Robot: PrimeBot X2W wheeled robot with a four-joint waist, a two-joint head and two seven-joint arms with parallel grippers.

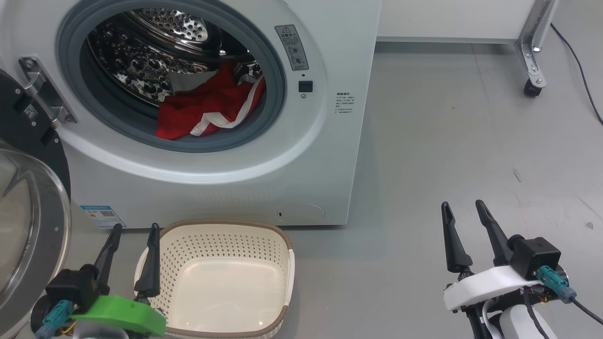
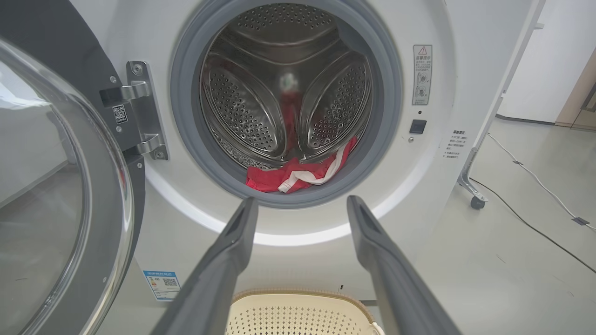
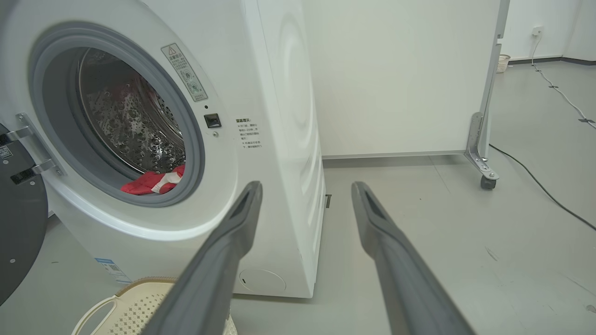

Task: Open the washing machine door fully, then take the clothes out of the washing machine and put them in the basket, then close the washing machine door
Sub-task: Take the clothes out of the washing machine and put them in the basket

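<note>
Round door (image 1: 33,221) open: done. Red clothes (image 1: 202,110) inside machine (image 1: 330,165), not out yet. Cream basket (image 1: 221,245) empty. Both left gripper (image 1: 135,228), right gripper (image 1: 462,204) spread wide, holding nothing. Shutting comes last.

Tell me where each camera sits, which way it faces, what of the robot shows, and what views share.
Head view: on the head, looking forward and down at washing machine, basket and floor; left gripper lower left, right gripper lower right.
Left wrist view: on the left wrist, facing into the drum over the basket; its own fingers rise from below.
Right wrist view: on the right wrist, facing the machine's right front corner and floor; own fingers likewise.
Shared: all three show the red clothes in the drum.
</note>
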